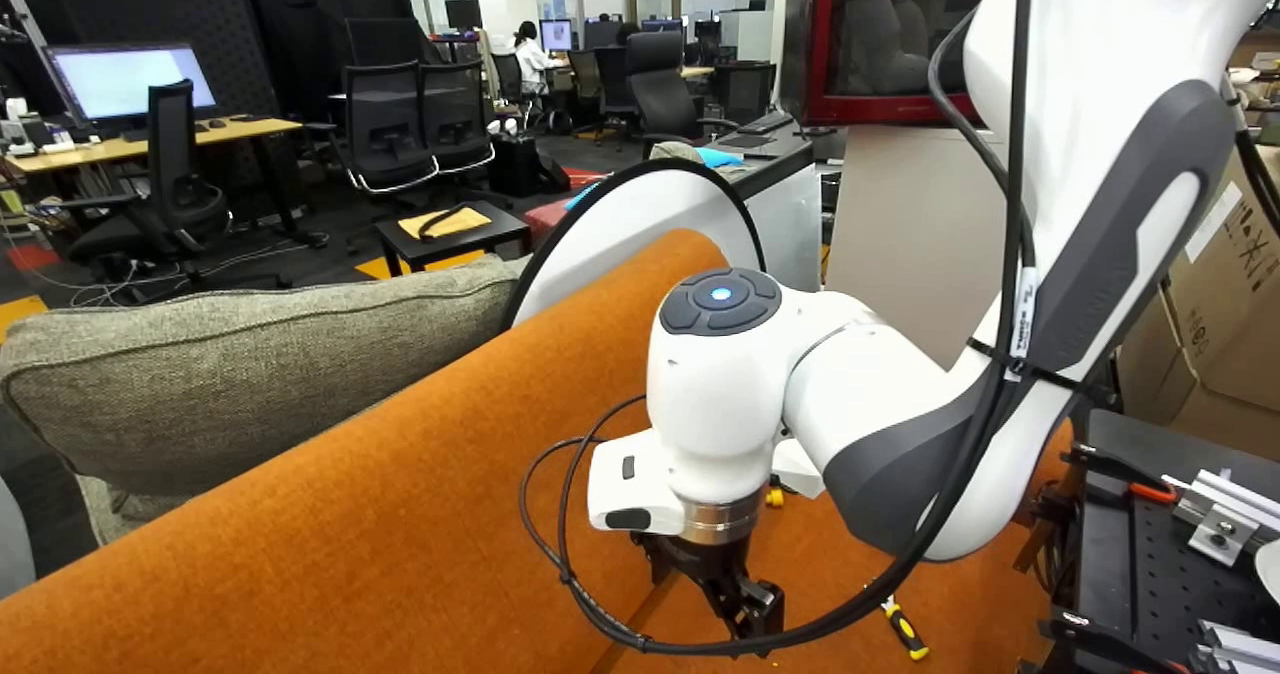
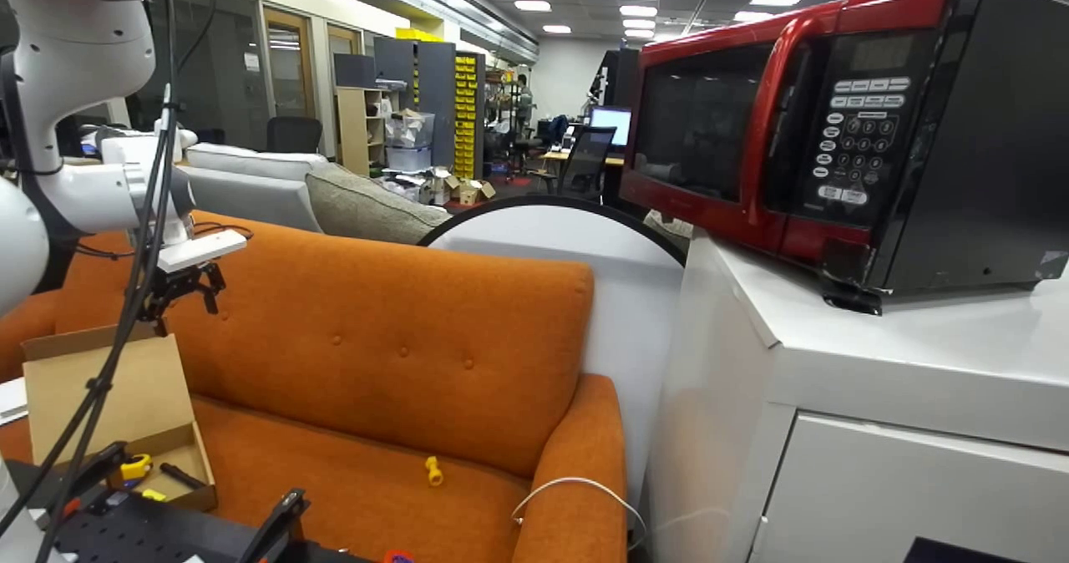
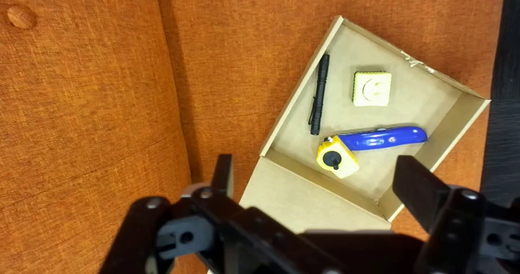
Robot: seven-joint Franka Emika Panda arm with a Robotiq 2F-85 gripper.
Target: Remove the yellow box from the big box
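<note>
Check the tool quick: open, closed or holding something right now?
Tool: open, nothing held between its spread jaws in the wrist view.

Shallow tan cardboard box (image 3: 426,99), matt; at nine o'clock in the wrist view, rough orange cloth backrest (image 3: 93,107).

I count two fingers (image 3: 419,192), one cardboard box (image 3: 414,103) with four things in it (one yellow smiley block (image 3: 371,89), one black pen-like stick (image 3: 320,95), one blue tool (image 3: 382,138), one yellow knobbed case (image 3: 344,162)), one orange sofa (image 2: 376,321) and one red microwave (image 2: 843,154).
</note>
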